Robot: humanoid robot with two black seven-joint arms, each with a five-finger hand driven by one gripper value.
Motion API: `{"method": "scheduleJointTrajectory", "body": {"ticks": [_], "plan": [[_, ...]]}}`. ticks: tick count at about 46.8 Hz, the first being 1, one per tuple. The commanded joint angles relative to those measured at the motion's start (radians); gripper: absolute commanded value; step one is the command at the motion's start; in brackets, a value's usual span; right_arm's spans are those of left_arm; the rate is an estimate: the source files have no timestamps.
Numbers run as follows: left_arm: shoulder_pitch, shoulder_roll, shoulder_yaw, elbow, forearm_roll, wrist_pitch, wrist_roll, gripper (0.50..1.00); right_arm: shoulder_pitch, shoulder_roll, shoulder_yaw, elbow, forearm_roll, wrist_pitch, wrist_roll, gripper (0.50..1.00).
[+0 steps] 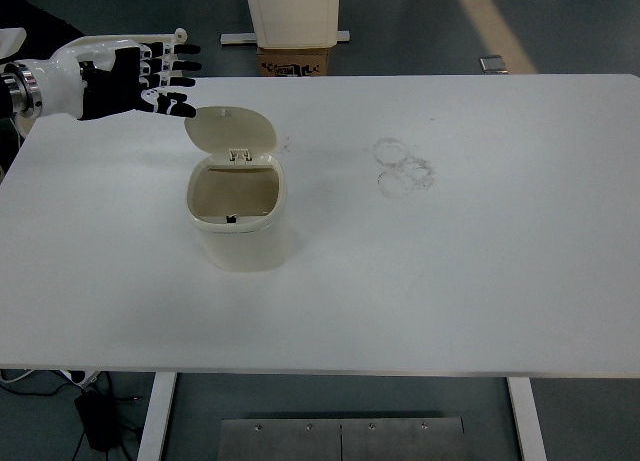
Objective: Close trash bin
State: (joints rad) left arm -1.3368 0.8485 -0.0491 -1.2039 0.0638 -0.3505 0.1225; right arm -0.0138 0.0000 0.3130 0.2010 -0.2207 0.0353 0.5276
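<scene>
Hovering with fingers spread and empty, the left hand (135, 81) sits just left of the upright cream plastic lid (231, 129) of the small cream trash bin (239, 221) on the white table (450, 271); pushing from behind, near the lid's top, should tip it shut.

No readable text anywhere, dark print on the cardboard box (296, 60) beyond the table's far edge too blurred to make out, cream trash bin (239, 217) unmarked
</scene>
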Motion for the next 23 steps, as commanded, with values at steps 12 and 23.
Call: {"method": "scheduleJointTrajectory", "body": {"ticks": [12, 23], "plan": [[-0.038, 0.000, 0.044, -0.069, 0.070, -0.047, 0.023, 1.000, 0.002, 0.000, 0.000, 0.001, 0.000, 0.002, 0.000, 0.991], [-0.100, 0.000, 0.103, -0.086, 0.096, -0.113, 0.023, 1.000, 0.003, 0.000, 0.000, 0.000, 0.000, 0.002, -0.001, 0.991]]}}
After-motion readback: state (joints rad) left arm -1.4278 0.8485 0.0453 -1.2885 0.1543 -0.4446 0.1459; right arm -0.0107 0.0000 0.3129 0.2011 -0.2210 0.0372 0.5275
